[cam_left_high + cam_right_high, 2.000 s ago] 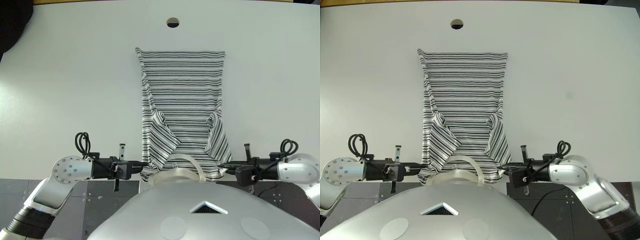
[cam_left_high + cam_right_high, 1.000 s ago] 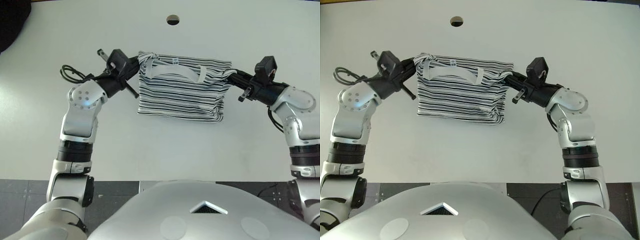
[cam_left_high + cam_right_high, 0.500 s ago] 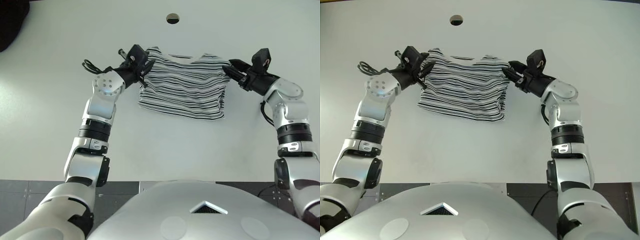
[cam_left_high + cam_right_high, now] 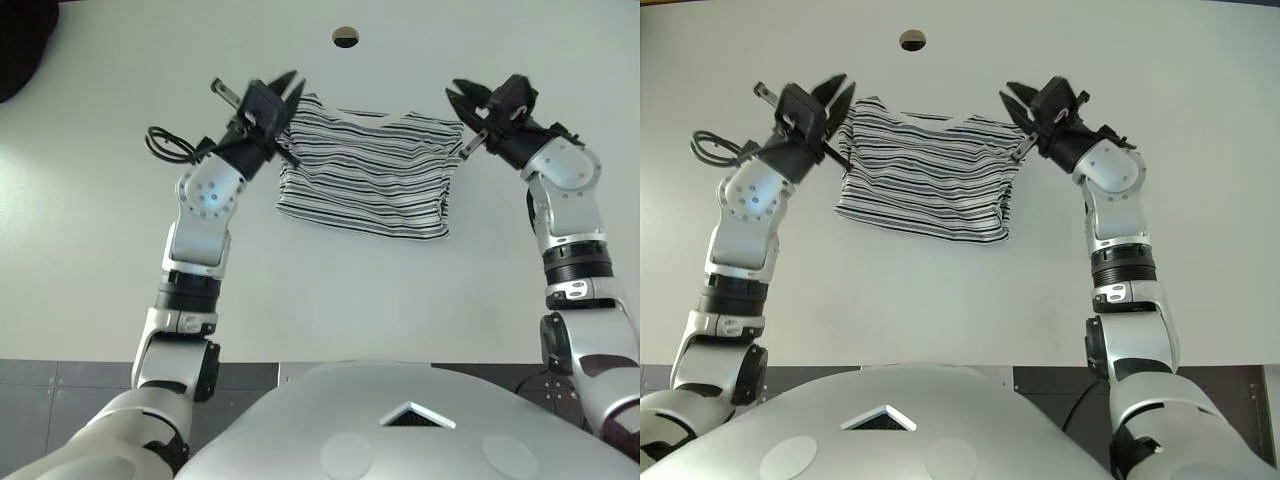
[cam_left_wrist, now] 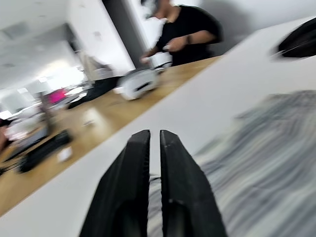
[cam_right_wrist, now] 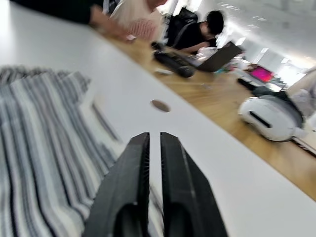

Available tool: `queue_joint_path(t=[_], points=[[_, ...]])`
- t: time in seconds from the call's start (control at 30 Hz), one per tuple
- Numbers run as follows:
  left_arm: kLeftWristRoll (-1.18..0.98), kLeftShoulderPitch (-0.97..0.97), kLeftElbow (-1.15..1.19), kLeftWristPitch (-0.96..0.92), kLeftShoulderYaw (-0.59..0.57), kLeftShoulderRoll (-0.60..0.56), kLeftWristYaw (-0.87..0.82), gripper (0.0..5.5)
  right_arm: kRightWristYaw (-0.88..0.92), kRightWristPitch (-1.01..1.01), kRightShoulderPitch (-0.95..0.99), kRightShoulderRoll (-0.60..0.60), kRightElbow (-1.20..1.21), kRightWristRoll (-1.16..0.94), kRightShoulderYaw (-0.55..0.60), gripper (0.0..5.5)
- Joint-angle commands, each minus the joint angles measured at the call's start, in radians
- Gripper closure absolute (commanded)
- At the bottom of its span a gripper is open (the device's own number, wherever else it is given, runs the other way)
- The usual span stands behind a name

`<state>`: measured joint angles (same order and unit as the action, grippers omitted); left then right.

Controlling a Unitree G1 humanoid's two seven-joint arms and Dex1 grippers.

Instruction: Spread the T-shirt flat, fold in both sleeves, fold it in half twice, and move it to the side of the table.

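The black-and-white striped T-shirt (image 4: 365,175) lies folded into a short rectangle on the white table (image 4: 330,290), its collar along the far edge. My left gripper (image 4: 285,85) hangs just above and beside the shirt's far left corner. In the left wrist view its fingers (image 5: 154,132) stand nearly together with nothing between them. My right gripper (image 4: 462,95) is raised beside the far right corner. Its fingers (image 6: 154,134) are likewise close together and empty, over the striped cloth (image 6: 44,148).
A round cable hole (image 4: 345,39) sits in the table beyond the shirt. Bare white tabletop stretches to both sides and in front of the shirt. Desks with people and equipment stand in the room behind the table.
Both grippers carried the shirt's near edge over to the far edge, folding it in half. They have since let go and lifted off the corners.
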<state>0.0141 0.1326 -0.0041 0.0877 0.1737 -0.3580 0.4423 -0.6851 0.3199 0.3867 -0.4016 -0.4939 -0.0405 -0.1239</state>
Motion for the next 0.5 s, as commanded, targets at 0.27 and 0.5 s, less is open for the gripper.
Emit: queue_joint_path(t=[0.27,0.5], points=[[0.094,-0.236,-0.183,-0.218,0.156,-0.092,0.119,5.37,0.04,0.086,0.135,0.01,-0.284,0.179,-0.091,5.37],[0.136,-0.205,-0.157,-0.409,0.154,-0.179,0.188,5.37,0.113,0.146,0.248,-0.003,-0.477,0.294,-0.14,5.37]])
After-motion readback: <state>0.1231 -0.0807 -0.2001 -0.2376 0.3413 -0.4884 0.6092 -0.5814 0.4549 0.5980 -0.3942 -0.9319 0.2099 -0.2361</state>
